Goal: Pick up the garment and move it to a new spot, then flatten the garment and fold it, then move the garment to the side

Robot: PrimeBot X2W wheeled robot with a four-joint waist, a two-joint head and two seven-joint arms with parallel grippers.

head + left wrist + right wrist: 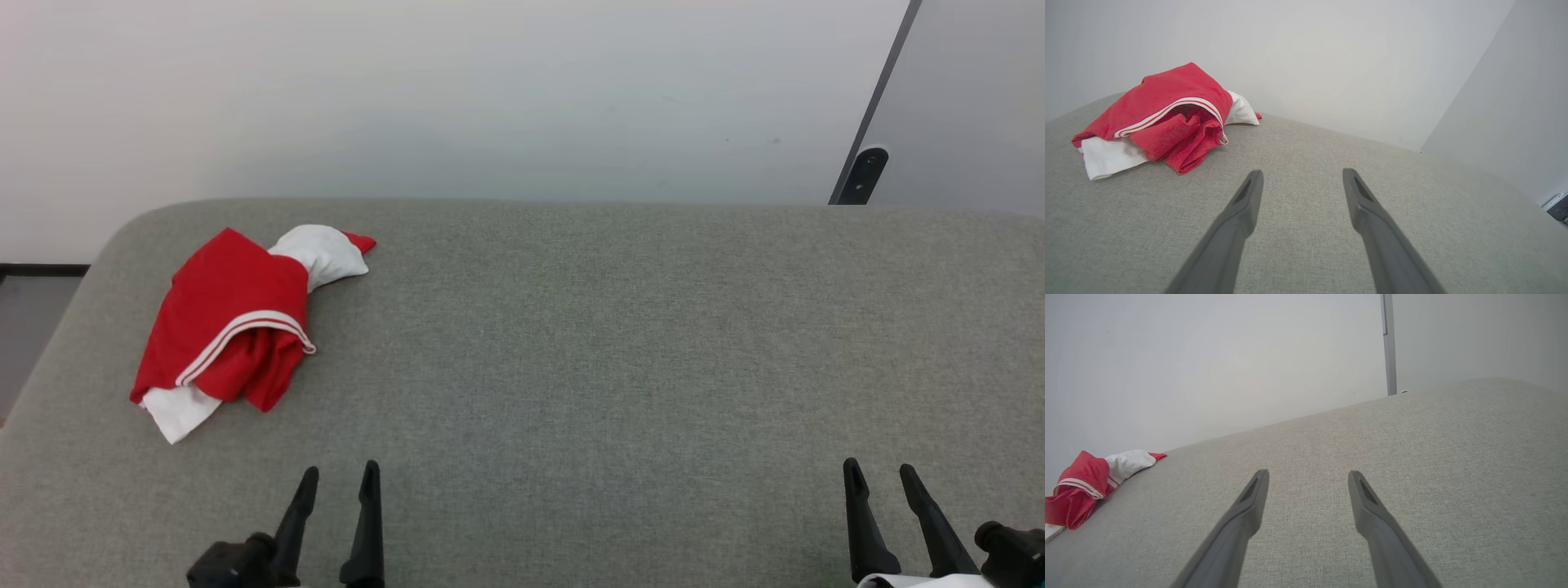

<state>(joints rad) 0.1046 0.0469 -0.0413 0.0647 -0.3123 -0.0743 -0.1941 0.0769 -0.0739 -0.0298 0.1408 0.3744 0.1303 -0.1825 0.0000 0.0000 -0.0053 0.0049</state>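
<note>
1. On the far left of the desk (571, 367), close to its rounded back corner, lies the garment (233, 318), bunched in a loose heap.
2. It's red on top, with a white double-striped trim edge curling across the middle. One white sleeve pokes out toward the wall (490, 98), and another white piece sticks out at the near end.
3. No print or number is readable, because the folds hide whatever is on the front.
4. The left hand (341, 469) is down at the near edge in the head view, its two dark fingers spread apart with nothing between them. It is empty.
5. From the left wrist view, the garment (1167, 110) sits ahead and off to the left of that hand (1302, 173), near but not touching, with bare grey fabric between the fingertips.
6. Over on the near right is the right hand (879, 467), also with fingers parted, also holding nothing.
7. Its wrist view has the hand (1309, 473) hovering over open grey cloth, and the garment (1081, 486) is well apart from it at the far left edge.
8. Behind the desk stands a plain pale wall, with a grey panel (971, 98) at the right and a small dark bracket (865, 173) at its foot.
</note>
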